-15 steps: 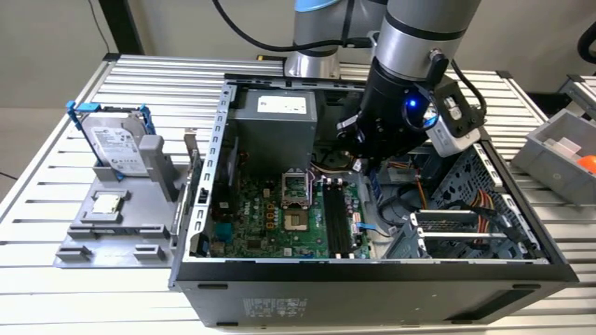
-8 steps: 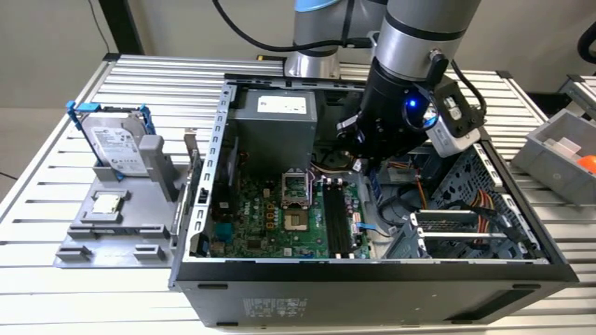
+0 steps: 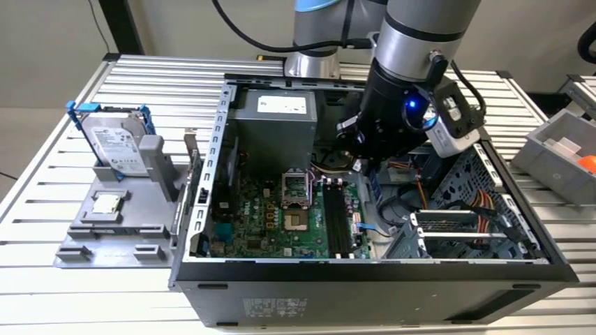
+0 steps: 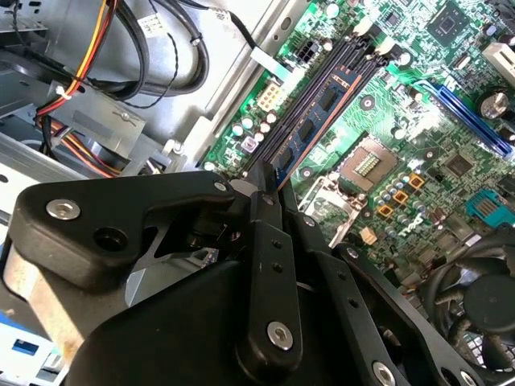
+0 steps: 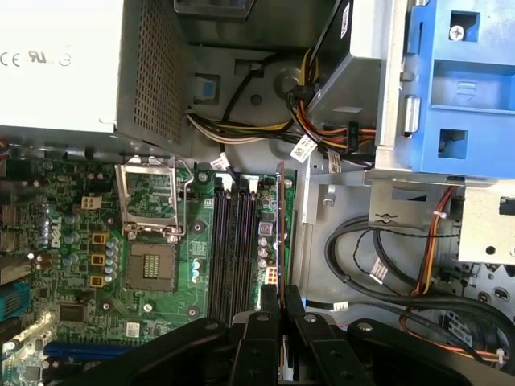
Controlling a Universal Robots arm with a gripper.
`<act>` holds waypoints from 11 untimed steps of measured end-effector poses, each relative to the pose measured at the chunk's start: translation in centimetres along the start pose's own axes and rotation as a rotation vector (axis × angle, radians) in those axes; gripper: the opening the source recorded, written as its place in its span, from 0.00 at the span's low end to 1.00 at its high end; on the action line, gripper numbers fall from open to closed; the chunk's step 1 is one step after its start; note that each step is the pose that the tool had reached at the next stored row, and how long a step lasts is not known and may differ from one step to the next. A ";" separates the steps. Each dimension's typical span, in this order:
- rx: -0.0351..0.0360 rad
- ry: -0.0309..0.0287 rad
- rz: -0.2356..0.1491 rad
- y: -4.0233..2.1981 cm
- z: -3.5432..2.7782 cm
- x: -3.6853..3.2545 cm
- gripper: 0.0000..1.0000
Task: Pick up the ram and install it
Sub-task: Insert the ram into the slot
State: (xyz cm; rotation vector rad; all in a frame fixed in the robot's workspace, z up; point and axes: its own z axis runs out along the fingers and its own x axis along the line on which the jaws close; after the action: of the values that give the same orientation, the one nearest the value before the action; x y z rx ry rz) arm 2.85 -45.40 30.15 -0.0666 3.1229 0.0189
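Matt black plastic gripper (image 4: 269, 205); glossy green circuit board (image 5: 121, 281); ribbed bare metal bench (image 3: 38, 209); grey sheet-metal case (image 3: 373, 283).

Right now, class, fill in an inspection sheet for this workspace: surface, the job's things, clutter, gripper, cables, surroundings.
Surface: slatted metal table carrying an open computer case.
Job's things: ram held edge-on along the motherboard's memory slots.
Clutter: hard drive and processor chip on a grey fixture.
Gripper: gripper shut on the ram, inside the case.
Cables: wire bundles beside the motherboard.
Surroundings: grey bin at the exterior view's right.
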 end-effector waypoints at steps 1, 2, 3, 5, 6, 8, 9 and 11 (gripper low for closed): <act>0.0006 0.0001 0.000 0.00 0.06 0.00 0.00; 0.0014 0.0002 0.001 0.00 0.12 0.00 0.00; 0.0020 0.0001 0.001 0.00 0.20 0.00 0.00; 0.0039 0.0002 0.002 -0.01 0.39 0.01 0.00; 0.0046 0.0003 0.002 -0.01 0.52 0.01 0.00; 0.0049 0.0002 0.002 -0.01 0.73 0.01 0.00; 0.0061 0.0002 0.002 -0.01 0.87 0.02 0.00; 0.0089 0.0004 0.002 -0.02 1.09 0.02 0.00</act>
State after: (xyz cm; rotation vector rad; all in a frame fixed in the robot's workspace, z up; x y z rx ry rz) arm 2.85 -45.40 29.06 -0.0628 3.1232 0.0049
